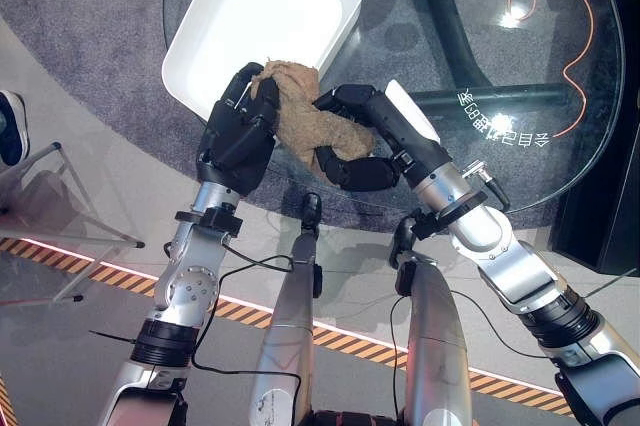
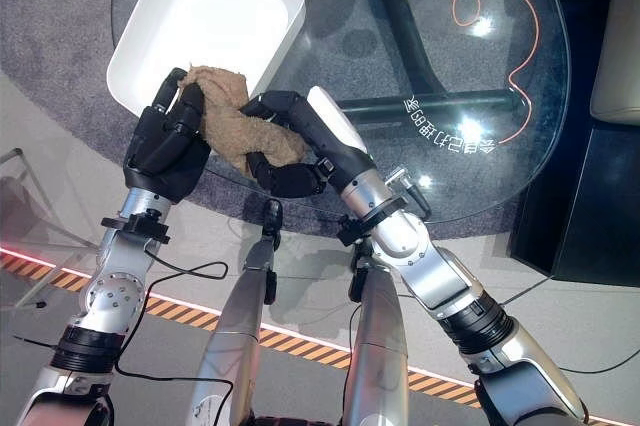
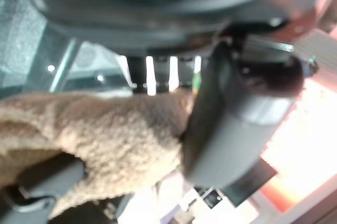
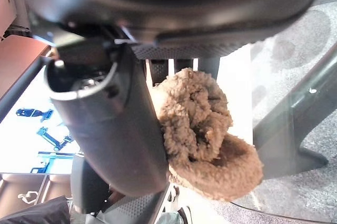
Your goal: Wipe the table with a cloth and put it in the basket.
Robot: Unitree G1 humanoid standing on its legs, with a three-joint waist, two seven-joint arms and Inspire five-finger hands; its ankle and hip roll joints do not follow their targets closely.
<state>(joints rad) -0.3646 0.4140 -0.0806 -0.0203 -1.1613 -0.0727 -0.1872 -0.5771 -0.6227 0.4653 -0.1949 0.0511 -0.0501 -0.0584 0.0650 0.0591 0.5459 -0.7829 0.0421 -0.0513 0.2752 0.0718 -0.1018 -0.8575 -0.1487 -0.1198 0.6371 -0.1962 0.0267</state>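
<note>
Both hands on the cloth (image 1: 310,126), held between them over the near edge of the glass tabletop (image 1: 500,66).

Left hand (image 1: 238,131): fingers curled round the cloth's end nearest the basket (image 1: 230,6). Left wrist view shows brown fleece pressed against the thumb, so it grips the cloth.

Right hand (image 1: 365,141): fingers wrapped round the cloth's other end, white thumb cover on top. Right wrist view shows the cloth (image 4: 202,134) bunched against the thumb and fingers, gripped.

The cloth is tan, fluffy and crumpled into a thick band running from left hand to right hand. Its upper end lies at the basket's near corner, just at the rim; cannot tell if it touches the rim. Its lower part hangs in the right hand's curl, over the table edge.

The basket is a white rectangular tub on the tabletop, just beyond the left hand, tilted diagonally relative to the table edge, with nothing inside. The cloth is not in the basket.

Beyond the right hand: an orange line (image 1: 560,46) looping on the glass, and dark table legs (image 1: 450,26) seen through the top. Grey carpet (image 1: 90,36) beyond the left hand, and a striped hazard line (image 1: 250,311) on the floor on the robot's side.
</note>
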